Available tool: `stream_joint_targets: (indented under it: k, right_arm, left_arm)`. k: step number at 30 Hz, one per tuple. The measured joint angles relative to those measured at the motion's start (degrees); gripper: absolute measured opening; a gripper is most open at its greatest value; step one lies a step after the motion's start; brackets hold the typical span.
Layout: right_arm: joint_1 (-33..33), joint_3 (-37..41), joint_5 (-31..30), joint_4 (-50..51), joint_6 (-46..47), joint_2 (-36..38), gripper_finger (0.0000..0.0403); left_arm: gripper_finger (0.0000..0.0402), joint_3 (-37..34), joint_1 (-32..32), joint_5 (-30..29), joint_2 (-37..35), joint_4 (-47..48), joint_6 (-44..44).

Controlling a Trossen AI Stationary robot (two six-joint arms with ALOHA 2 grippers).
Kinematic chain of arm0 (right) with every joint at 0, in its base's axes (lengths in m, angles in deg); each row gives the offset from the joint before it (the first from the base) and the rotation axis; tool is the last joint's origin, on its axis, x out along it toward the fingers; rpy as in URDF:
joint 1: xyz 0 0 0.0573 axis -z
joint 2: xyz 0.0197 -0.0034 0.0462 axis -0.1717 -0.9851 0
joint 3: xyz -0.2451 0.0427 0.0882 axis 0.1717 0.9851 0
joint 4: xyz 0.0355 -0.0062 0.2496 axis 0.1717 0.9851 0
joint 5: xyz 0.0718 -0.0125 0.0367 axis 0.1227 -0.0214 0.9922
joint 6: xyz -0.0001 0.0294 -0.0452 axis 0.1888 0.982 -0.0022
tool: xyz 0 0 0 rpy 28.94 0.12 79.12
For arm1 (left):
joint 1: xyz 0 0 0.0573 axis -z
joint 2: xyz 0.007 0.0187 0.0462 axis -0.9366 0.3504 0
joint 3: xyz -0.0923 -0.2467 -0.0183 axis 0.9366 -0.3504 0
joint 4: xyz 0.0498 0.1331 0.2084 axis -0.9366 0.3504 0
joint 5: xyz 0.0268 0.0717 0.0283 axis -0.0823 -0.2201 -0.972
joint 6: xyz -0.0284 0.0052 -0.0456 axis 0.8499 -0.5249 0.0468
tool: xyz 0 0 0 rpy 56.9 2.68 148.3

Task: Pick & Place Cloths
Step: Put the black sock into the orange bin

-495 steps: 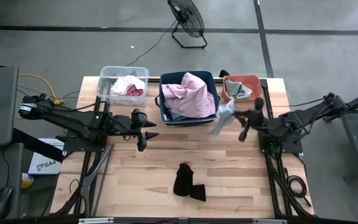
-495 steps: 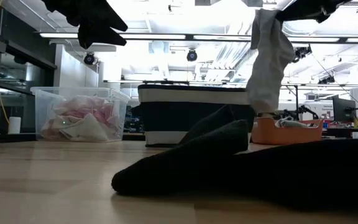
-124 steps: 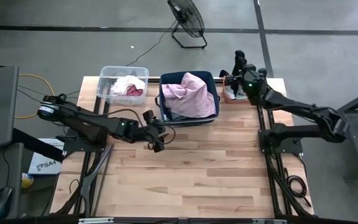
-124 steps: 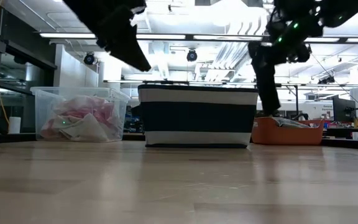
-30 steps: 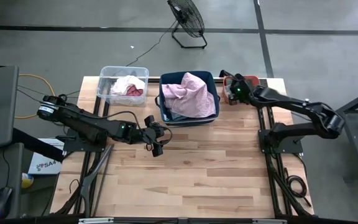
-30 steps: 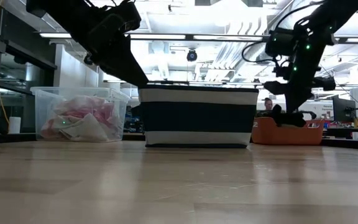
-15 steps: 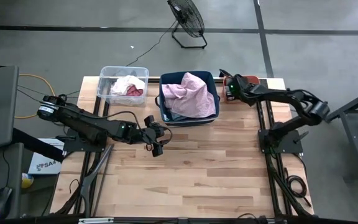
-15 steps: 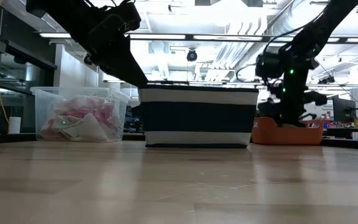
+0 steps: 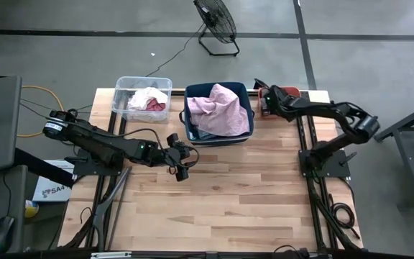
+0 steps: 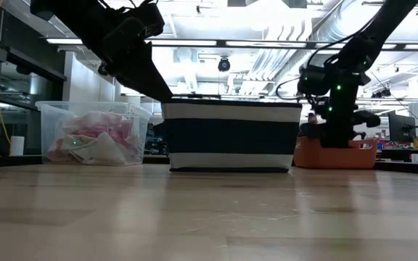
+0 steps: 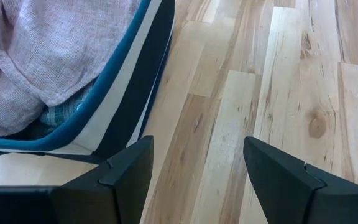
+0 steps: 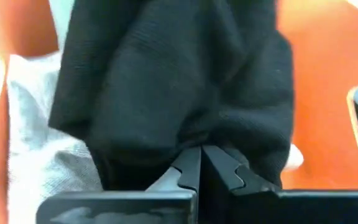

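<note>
We see the right gripper (image 12: pixel 199 163) clenched on 1 black cloth (image 12: pixel 179 81), low inside the coral bin (image 12: pixel 328 62). Soft, light, limp; pinch a bunched fold. Left gripper (image 11: pixel 194 165) waits, fingers spread, beside the navy bin (image 11: pixel 126 93).

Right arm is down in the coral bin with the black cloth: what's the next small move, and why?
Probably open the right gripper: its fingers are shut on the black cloth, already low inside the coral bin beside a grey cloth.
</note>
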Motion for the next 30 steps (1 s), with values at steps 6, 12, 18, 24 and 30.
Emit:
stream_joint_targets:
  k: [6,12,18,24,30]
  right_arm:
    - [-0.4,0.0,0.4,2.0,0.6,4.8,0.0003]
    - [-2.3,0.0,1.4,6.6,2.3,9.8,0.0003]
    - [-3.9,0.0,-0.8,1.7,3.1,13.8,0.0003]
    - [-1.1,-0.1,-3.1,-9.7,0.2,12.7,0.0003]
    - [3.0,-0.1,-1.3,-15.2,0.1,7.9,0.0003]
  left_arm:
    - [0.0243,0.0,0.0,0.0,0.0,0.0,0.0]
    - [0.0243,0.0,0.0,0.0,0.0,0.0,0.0]
    - [0.0243,0.0,0.0,0.0,0.0,0.0,0.0]
    - [0.0243,0.0,0.0,0.0,0.0,0.0,0.2]
    - [0.0243,0.0,0.0,0.0,0.0,0.0,0.2]
